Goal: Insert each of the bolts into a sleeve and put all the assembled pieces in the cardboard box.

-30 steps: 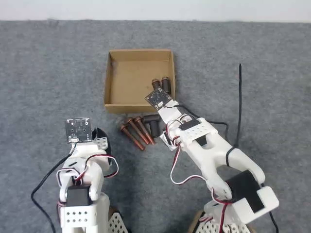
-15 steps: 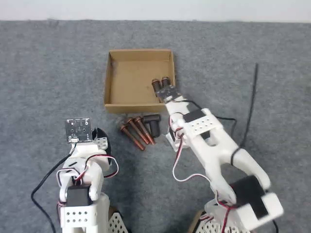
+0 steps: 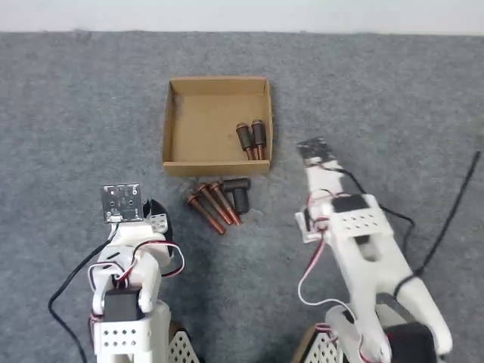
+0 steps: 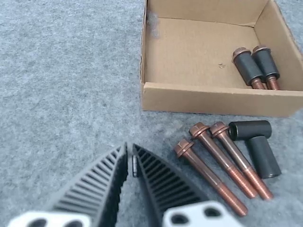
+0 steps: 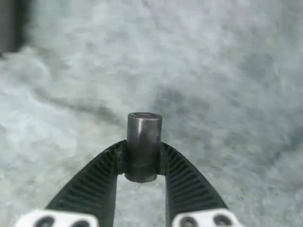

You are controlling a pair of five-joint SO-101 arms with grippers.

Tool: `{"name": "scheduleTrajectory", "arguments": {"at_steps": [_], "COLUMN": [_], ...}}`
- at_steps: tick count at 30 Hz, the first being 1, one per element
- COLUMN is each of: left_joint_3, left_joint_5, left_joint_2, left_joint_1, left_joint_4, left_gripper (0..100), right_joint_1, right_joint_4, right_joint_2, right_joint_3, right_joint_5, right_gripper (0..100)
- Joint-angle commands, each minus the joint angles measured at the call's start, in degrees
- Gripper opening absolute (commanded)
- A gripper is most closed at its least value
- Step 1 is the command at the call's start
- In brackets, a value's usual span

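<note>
The right arm (image 3: 363, 242) stretches from the lower right of the high view up toward the centre right. It ends on the grey table (image 3: 393, 91), just right of the box (image 3: 198, 125). Its right hand (image 5: 142, 149) is closed on a black sleeve (image 5: 144, 135), which stands upright between the two ribbed fingers (image 5: 102, 172). The sleeve's open end faces the wrist camera and its lower end shows just below the fingertips. From above, a small board (image 3: 314, 151) on the wrist sits beyond this hand, and neither the fingers nor the sleeve can be made out there. The arm's base is cut off by the bottom edge.

The left arm (image 3: 125, 261) sits folded in the lower left of the high view. Its left hand (image 4: 130, 149) is pointed down at bare table with the fingertips all but touching and nothing between them.

Two assembled pieces (image 3: 252, 138) lie side by side against the box's right wall. Just below the box, at the centre of the high view, three bare bolts (image 3: 212, 204) lie in a slanted row. Two loose sleeves (image 3: 238, 193) touch each other at an angle beside them.
</note>
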Motion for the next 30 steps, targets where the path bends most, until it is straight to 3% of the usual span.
{"name": "scheduleTrajectory", "arguments": {"at_steps": [1, 15, 19, 30], "left_joint_3": [-0.66, -0.66, -0.66, -6.9], "left_joint_5": [-0.7, 0.88, 7.74, 6.86], "left_joint_2": [-0.53, -0.53, -0.53, -0.44], "left_joint_1": [0.18, 0.44, 0.53, 0.18], "left_joint_4": [-1.23, -1.32, -1.58, 2.2], "left_gripper": [2, 2, 2, 2], "right_joint_1": [5.14, 13.41, 13.23, 13.32], "right_joint_4": [-2.15, -5.76, -5.85, -6.99], "right_joint_2": [-5.23, -5.85, -5.76, -5.76], "right_joint_3": [1.58, 3.43, 3.43, 4.04], "right_joint_5": [-0.44, -0.35, -0.35, -0.35], "right_gripper": [0.6, 0.6, 0.6, 0.6]}}
